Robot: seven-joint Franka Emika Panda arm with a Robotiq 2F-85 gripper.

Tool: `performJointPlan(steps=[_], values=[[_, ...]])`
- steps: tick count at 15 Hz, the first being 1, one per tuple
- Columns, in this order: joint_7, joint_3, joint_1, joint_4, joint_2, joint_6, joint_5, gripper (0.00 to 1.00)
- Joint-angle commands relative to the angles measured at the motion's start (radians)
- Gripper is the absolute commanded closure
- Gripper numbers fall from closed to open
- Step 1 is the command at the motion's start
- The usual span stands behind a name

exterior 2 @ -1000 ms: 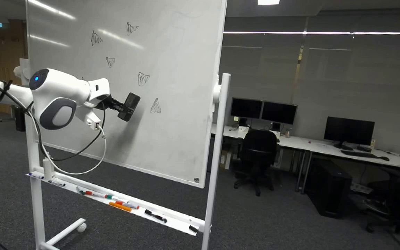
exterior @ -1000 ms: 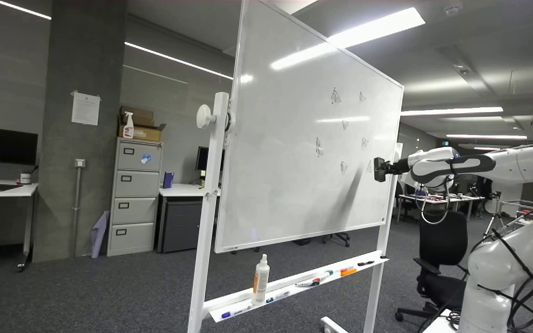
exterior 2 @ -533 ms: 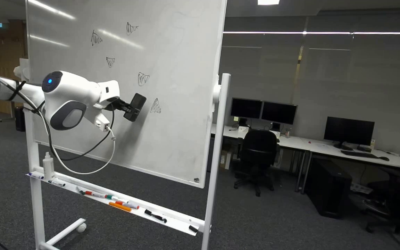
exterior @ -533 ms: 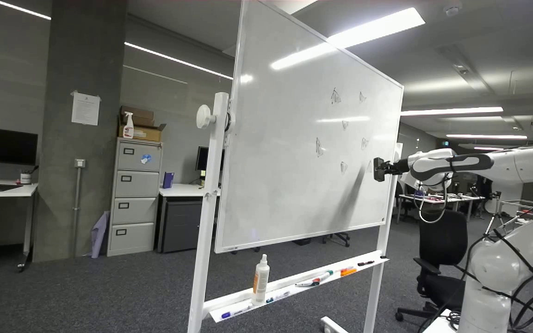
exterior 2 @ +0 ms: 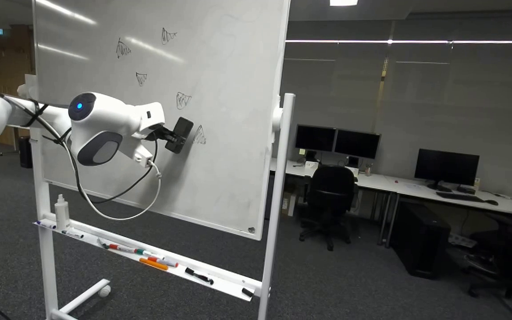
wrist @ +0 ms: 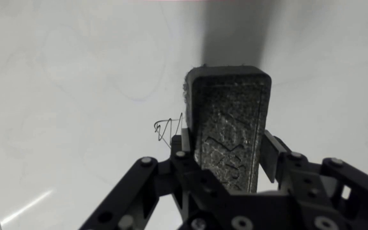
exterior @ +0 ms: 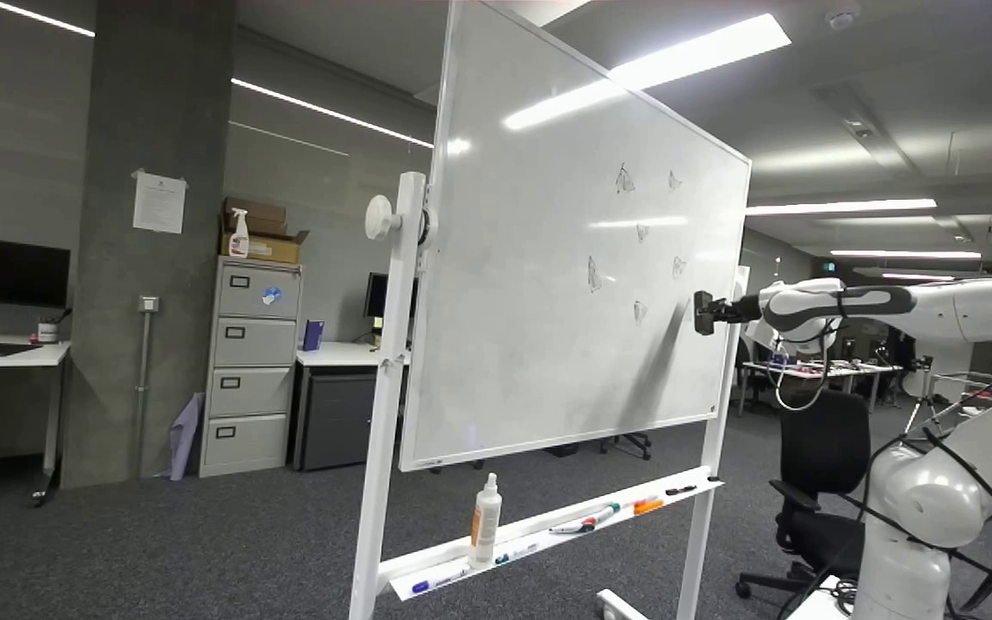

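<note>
In front of the whiteboard (exterior: 530,362), my robot arm (exterior 2: 109,111) has moved sideways since a second ago. The black eraser (wrist: 232,121), gripped in the pincer (wrist: 228,145), is now just beside the hatched triangle (exterior 2: 199,135); I judge little sideways distance remains.

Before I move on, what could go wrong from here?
The black eraser is gripped only by its sides, so it might twist in the jaws under pressure. The whiteboard stands on a frame with a caster, so it could roll when pushed. The white cable hangs in a loose loop and might snag.
</note>
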Motion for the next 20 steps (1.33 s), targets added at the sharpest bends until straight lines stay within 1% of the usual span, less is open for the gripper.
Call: performJointPlan(steps=[1,3,6,8,9,10,11,14,20], values=[[-0.059,-0.065,0.092,0.069,-0.01,-0.013,0.009,0.7],[-0.065,-0.088,0.119,0.089,-0.007,-0.018,0.007,0.7],[-0.057,-0.107,0.135,0.111,0.002,-0.023,0.011,0.7],[-0.022,-0.095,0.127,0.11,-0.008,-0.021,0.031,0.7],[-0.003,-0.072,0.107,0.097,-0.025,-0.034,0.04,0.7],[0.013,-0.056,0.1,0.086,-0.048,-0.046,0.051,0.7],[-0.014,-0.079,0.103,0.08,-0.006,-0.009,0.035,0.45],[-0.003,-0.062,0.1,0.08,-0.026,-0.023,0.05,0.45],[-0.003,-0.061,0.1,0.08,-0.031,-0.027,0.051,0.45]])
